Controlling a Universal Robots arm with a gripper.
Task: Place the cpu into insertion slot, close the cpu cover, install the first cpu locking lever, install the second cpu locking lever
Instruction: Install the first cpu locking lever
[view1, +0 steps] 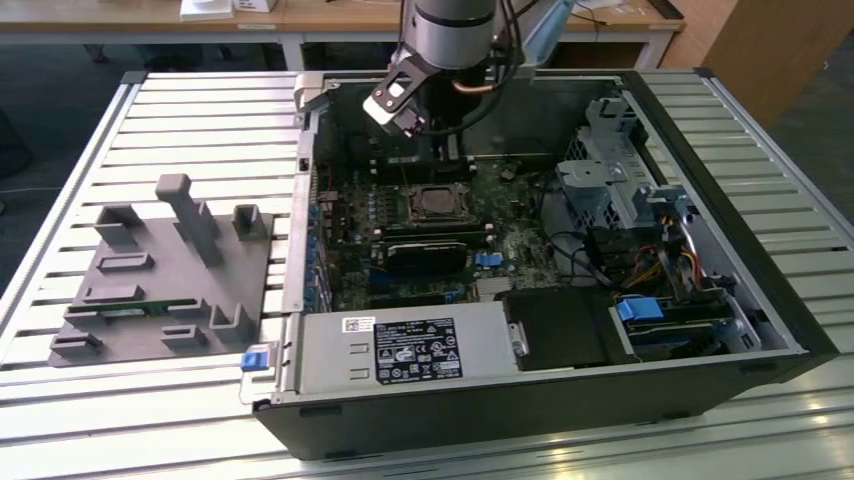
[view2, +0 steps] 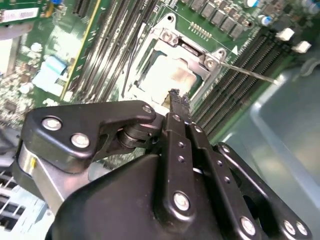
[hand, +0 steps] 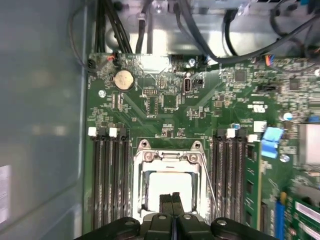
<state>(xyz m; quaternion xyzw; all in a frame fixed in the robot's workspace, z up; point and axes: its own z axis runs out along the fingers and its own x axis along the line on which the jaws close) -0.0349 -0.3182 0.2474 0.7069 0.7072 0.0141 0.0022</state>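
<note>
The cpu (hand: 167, 185) sits flat in the insertion slot (view1: 438, 205), its pale, square metal top facing up out of the open computer case (view1: 747, 250). The cpu cover (hand: 150, 156), a thin silvery frame, lies around it, and the chip shows through its cut-out centre. A thin wire lever (view2: 250, 74) slants out from one corner of the slot, over the long black memory slots (hand: 107, 175) beside it. The claw (hand: 172, 197) hangs over the slot, its black fingers clenched together on nothing. The case stands on a slatted metal desk (view1: 80, 140).
</note>
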